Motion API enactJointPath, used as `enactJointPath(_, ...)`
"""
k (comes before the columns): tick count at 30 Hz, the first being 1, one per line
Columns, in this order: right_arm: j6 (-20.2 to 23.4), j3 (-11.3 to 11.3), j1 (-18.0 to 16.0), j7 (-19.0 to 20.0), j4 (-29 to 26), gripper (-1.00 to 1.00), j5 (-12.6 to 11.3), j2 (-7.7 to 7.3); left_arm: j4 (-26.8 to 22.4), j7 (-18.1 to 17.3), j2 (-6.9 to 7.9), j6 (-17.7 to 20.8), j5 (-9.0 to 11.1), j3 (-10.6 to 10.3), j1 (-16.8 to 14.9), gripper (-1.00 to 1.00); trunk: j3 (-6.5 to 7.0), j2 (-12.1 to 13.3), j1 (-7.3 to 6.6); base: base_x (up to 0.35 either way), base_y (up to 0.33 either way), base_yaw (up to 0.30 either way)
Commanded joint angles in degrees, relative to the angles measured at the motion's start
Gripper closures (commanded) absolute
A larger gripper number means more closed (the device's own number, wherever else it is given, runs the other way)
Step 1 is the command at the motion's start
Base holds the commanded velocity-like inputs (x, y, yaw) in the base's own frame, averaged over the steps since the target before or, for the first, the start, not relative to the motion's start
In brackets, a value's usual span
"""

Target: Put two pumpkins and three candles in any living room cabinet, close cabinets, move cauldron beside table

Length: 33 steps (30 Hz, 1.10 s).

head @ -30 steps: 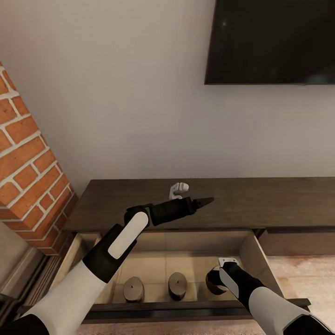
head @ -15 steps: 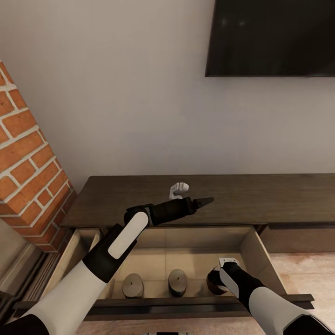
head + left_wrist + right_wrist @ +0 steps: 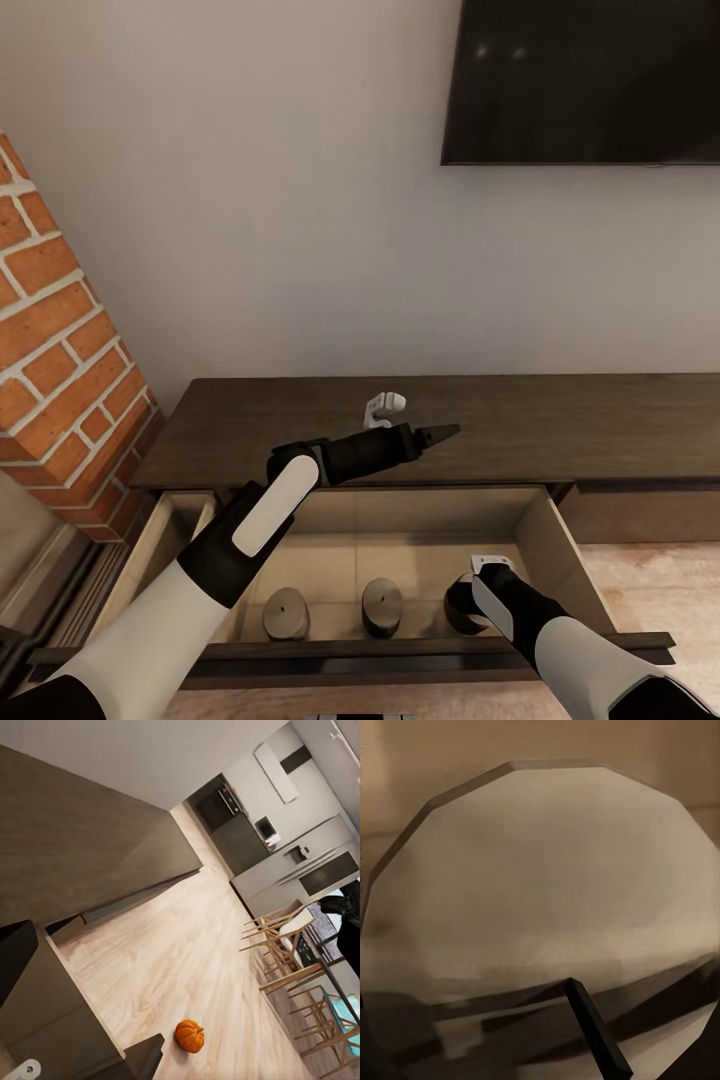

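Currently the right hand (image 3: pixel 470 605) sits low in the open cabinet (image 3: pixel 540 530) drawer beside two candles (image 3: pixel 382 606), apparently placing a third; its grip state cannot be told. Left hand (image 3: pixel 440 432), narrow, idles above.

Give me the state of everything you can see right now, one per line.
Drawer: pulled open.
Left candle: upright in drawer.
Middle candle: upright in drawer.
Pumpkin: sitting on the floor.
Television: screen dark.
Left gripper: above cabinet top, grip unclear.
Right gripper: down in drawer, grip unclear.

A dark TV (image 3: pixel 585 80) hangs right of the brick column (image 3: pixel 60 380).
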Motion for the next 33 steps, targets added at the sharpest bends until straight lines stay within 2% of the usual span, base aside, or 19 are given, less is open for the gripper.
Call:
enactJointPath(1,-0.10,0.00,0.00,-0.13,0.01,-1.00,-0.37,0.00,-0.01,-0.02,0.01,0.00,0.03,0.00,0.00,-1.00,0.00,0.00,0.00,0.000,0.000,0.000)
enactJointPath(33,-0.10,0.00,0.00,-0.12,-1.40,-1.00,-0.21,-0.17,0.07,0.03,-0.01,-0.09,-0.03,0.00,0.00,-1.00,0.00,0.00,0.00,0.000,0.000,0.000)
